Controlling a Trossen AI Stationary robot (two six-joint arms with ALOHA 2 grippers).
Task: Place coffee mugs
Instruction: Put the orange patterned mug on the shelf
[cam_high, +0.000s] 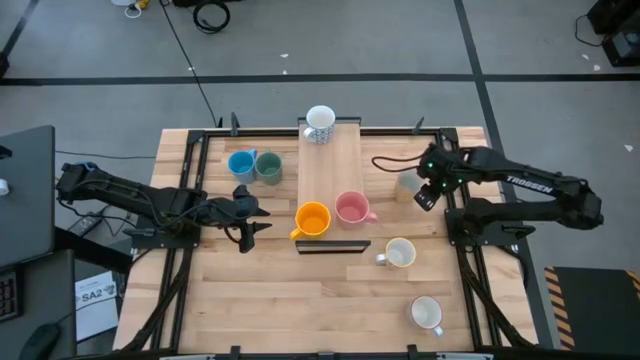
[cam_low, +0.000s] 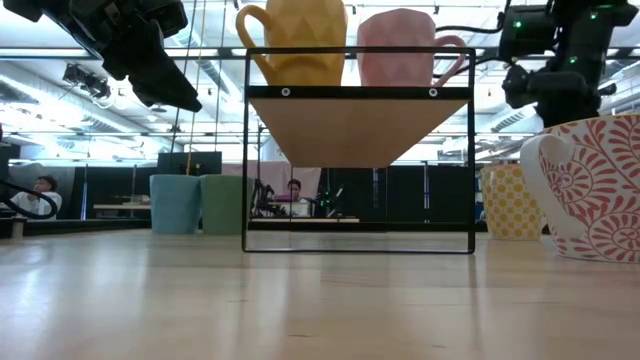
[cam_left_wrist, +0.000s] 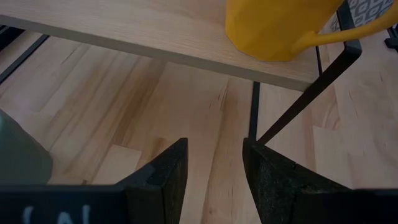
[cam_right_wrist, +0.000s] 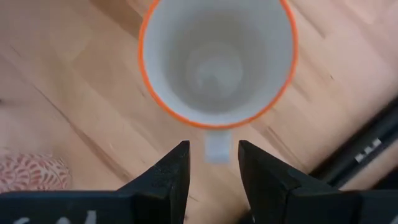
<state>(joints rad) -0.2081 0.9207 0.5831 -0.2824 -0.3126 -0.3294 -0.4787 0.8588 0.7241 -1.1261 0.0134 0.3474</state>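
On the raised wooden shelf (cam_high: 330, 170) stand an orange mug (cam_high: 313, 219) and a pink mug (cam_high: 352, 208) at its near end, and a white mug (cam_high: 320, 122) at its far end. A blue mug (cam_high: 241, 163) and a grey-green mug (cam_high: 267, 166) stand on the table to the left of the shelf. My left gripper (cam_high: 247, 218) hovers open just left of the orange mug (cam_left_wrist: 280, 28). My right gripper (cam_high: 424, 197) is open above a cream mug with an orange rim (cam_right_wrist: 217, 62). Its fingers stand on either side of the mug's handle (cam_right_wrist: 216, 149).
Two more white mugs (cam_high: 400, 253) (cam_high: 427, 313) sit on the table near the right corner. One has a red pattern (cam_low: 590, 190). The shelf's black metal frame (cam_low: 358, 250) stands between the arms. Bare wood lies at the near left of the table (cam_high: 240, 300).
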